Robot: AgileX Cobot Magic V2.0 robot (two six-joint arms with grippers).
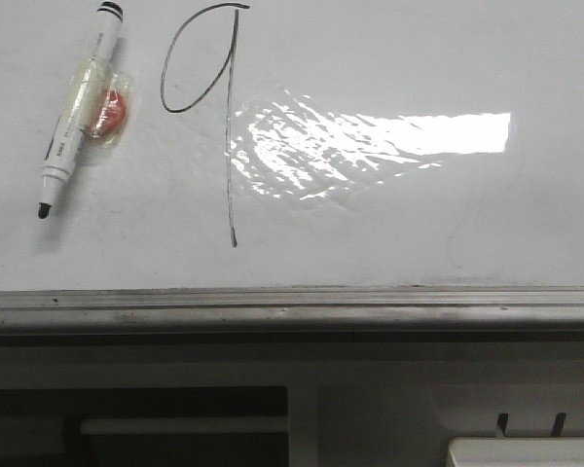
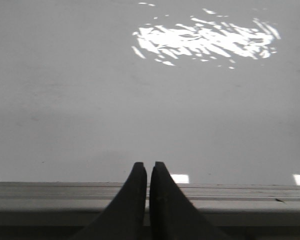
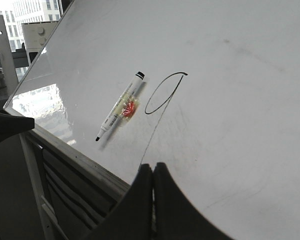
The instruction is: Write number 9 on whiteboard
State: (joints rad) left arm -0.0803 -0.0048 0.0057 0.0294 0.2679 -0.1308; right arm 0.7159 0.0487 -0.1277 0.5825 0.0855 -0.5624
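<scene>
I see the number 9 (image 1: 214, 92) drawn on the whiteboard (image 1: 389, 224), far left, just right of 1 marker pen (image 1: 78, 112). Left claw (image 2: 148, 172) and right claw (image 3: 153, 172) are pressed together, holding nothing.

Daylit window (image 3: 20, 12) showing city buildings; white cabinet (image 3: 37, 35) stands nearby.

The left gripper (image 2: 148, 172) has its two dark fingers pressed together, above the grey ledge (image 2: 50, 202) of the whiteboard (image 2: 80, 100), where bright glare (image 2: 205, 40) shines.
</scene>
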